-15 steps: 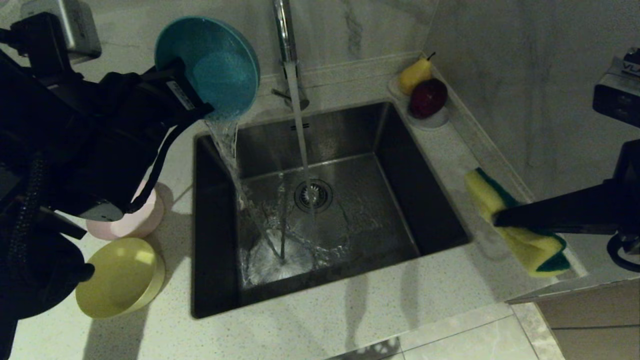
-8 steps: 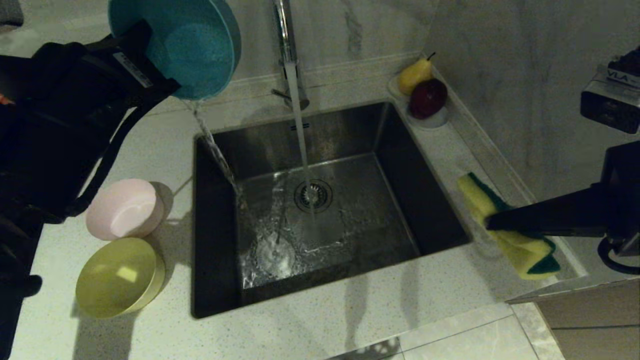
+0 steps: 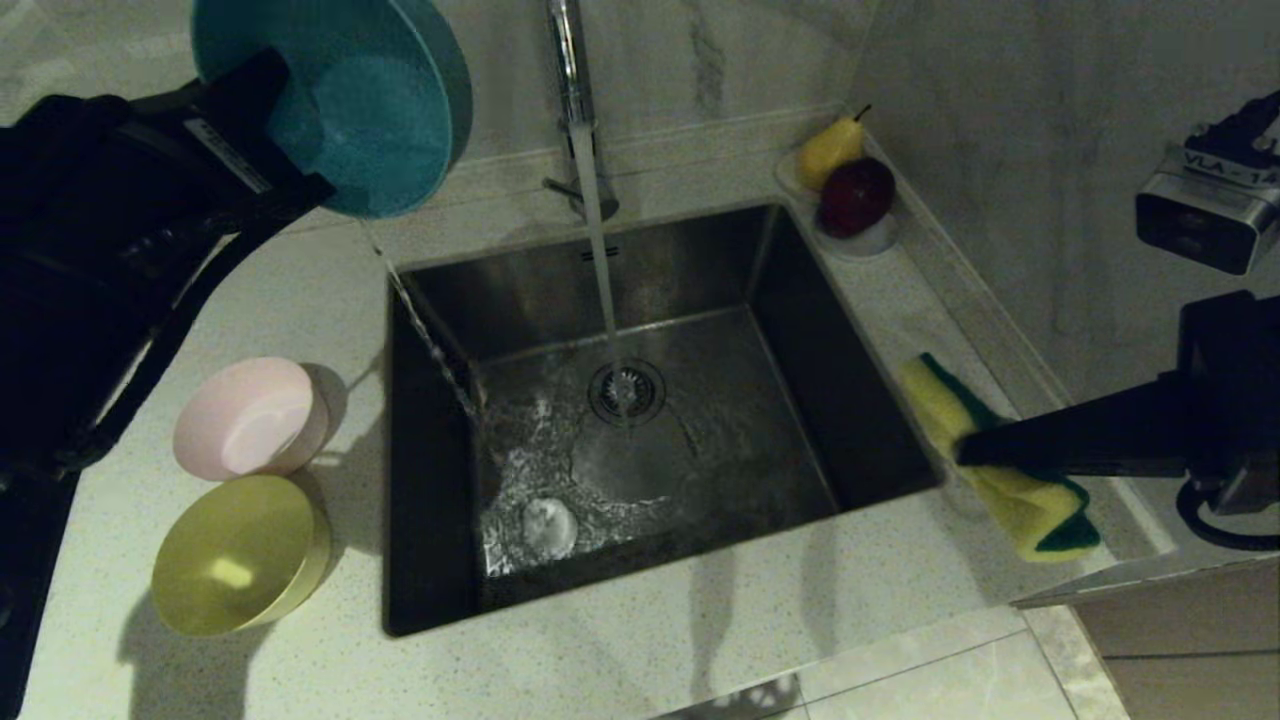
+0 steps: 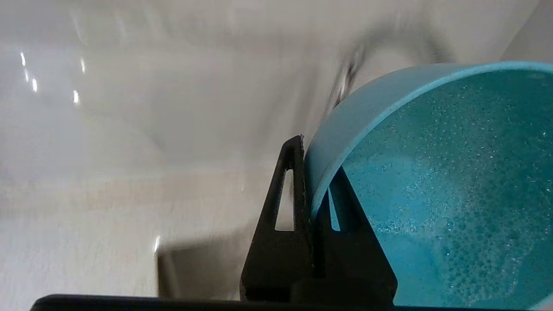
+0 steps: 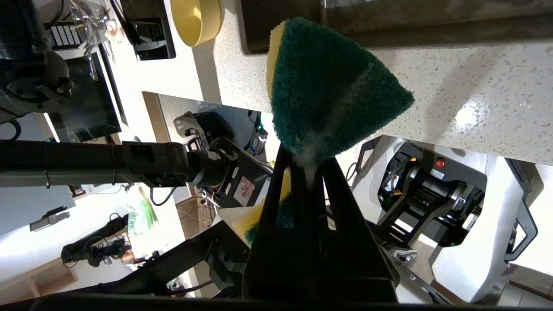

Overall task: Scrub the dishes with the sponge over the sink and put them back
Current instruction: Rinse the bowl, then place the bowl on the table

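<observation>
Left gripper (image 4: 309, 190) is clamped on the rim of the light blue bowl (image 3: 365, 110), one finger outside the wall and one inside; the bowl is held tilted on edge, high above the counter's (image 3: 640, 660) back-left area, just off the sink's (image 3: 420, 560) back-left corner, its wet inside beaded with droplets. A thin trickle of water falls from the bowl's lower edge into the sink near its left wall. Right gripper (image 5: 309, 166) is pinched on the sponge (image 3: 1000, 470), which is folded, green face and yellow foam both showing, held over the counter's right strip beside the sink's right edge. The tap (image 3: 572, 90) runs onto the drain strainer (image 3: 627, 392). Pale pink bowl (image 3: 250, 418) and yellow bowl (image 3: 240, 555) sit on the counter left of the sink, close together. A pear (image 3: 830, 148) and a dark red fruit (image 3: 857, 195) rest in a white dish (image 3: 870, 243) at the back-right corner.
</observation>
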